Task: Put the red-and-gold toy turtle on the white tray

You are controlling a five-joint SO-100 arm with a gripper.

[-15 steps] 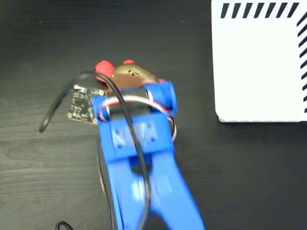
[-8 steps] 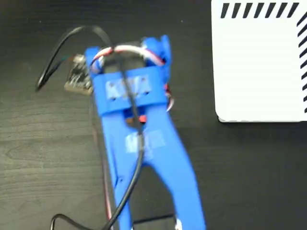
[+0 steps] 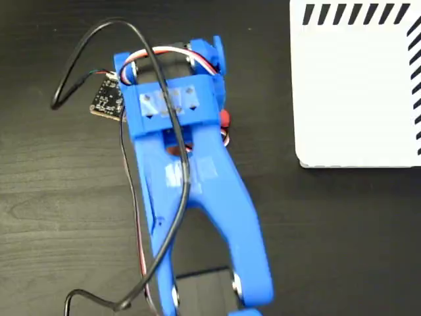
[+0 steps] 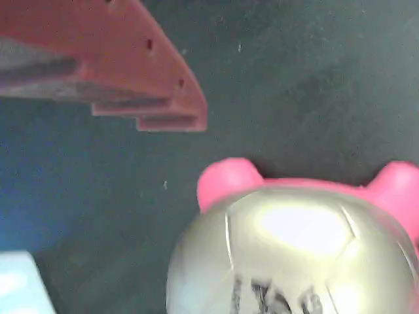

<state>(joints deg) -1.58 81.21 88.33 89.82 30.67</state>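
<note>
In the wrist view the red-and-gold toy turtle (image 4: 294, 255) fills the lower right: a shiny gold shell with a dark logo and two pinkish-red legs at its far side. One gripper finger (image 4: 131, 78) hangs above and to the left of it, with bare table between them; the other finger is out of frame. In the fixed view the blue arm's gripper (image 3: 172, 66) covers the turtle, and only a red bit (image 3: 225, 118) peeks out at the arm's right side. The white tray (image 3: 355, 85) with dark edge stripes lies at the upper right, apart from the arm.
A small circuit board (image 3: 107, 100) rides on the wrist's left side, with a black cable (image 3: 79, 52) looping up and left. The table (image 3: 52, 217) is dark wood. A pale corner (image 4: 16, 281) shows at the wrist view's bottom left.
The arm has reached up the picture in the fixed view. The turtle, seen just beyond the wrist a second ago, is now covered by the gripper.
</note>
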